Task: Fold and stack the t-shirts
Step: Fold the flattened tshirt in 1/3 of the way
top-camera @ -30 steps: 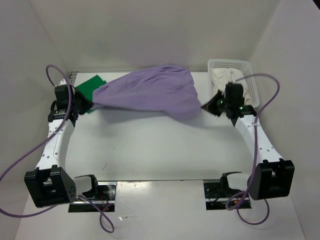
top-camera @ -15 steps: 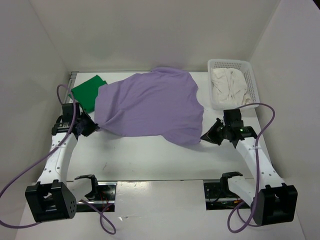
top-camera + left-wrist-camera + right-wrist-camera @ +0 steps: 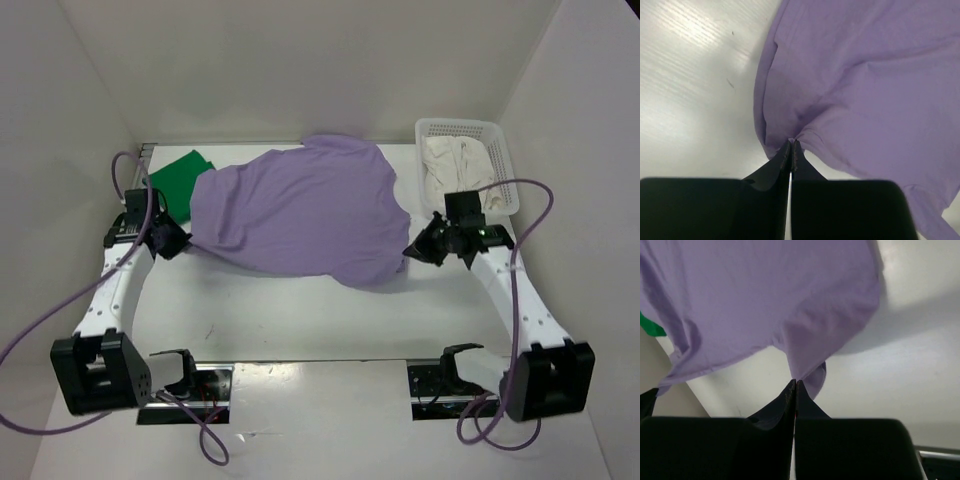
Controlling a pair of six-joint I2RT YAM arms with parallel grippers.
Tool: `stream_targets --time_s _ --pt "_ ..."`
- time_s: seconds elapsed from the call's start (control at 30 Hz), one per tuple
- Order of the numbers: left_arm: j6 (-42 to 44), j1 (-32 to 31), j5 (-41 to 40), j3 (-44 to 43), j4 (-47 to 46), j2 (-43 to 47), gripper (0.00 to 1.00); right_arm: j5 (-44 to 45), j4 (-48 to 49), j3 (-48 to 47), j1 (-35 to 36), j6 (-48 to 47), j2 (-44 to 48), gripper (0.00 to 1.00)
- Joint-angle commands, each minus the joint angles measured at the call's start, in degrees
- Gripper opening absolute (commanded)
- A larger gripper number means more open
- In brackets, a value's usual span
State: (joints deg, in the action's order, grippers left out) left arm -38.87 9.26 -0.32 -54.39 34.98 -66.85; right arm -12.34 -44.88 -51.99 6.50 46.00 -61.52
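lav. tee point(image 3: 300, 210) lower, flatter (over green tee point(image 3: 174, 179))

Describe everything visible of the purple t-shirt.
The purple t-shirt is soft pale lavender cloth, creased, spread wide across the middle of the table. The left end effector and right end effector are each shut on a near corner, bunching the cloth there. From above, its left edge hides part of the green t-shirt.

A white perforated basket point(image 3: 458, 127) sits on the table point(image 3: 300, 310), far right corner.
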Motion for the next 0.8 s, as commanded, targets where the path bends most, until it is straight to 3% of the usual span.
stream_targets --time_s 0.0,0.13,0.37,0.77 --pt "0.64 0.5 -1.7 -3.78 -5.8 -4.86 0.0 2.48 10.32 -7.83 -0.26 -0.12 -8.6 0.0" --pt "-0.41 0.5 -2.41 -4.93 -9.48 -9.7 0.0 6.44 13.67 -16.72 -0.26 -2.4 -22.99 0.0" --pt "-1.46 0.5 -3.72 -5.46 -13.62 -16.55 0.0 8.91 14.48 -34.9 -0.26 -3.99 -39.26 0.0" --pt "-1.47 0.5 -6.45 -11.09 -17.49 -27.01 0.0 10.14 12.1 -59.35 -0.26 -6.27 -59.06 0.0"
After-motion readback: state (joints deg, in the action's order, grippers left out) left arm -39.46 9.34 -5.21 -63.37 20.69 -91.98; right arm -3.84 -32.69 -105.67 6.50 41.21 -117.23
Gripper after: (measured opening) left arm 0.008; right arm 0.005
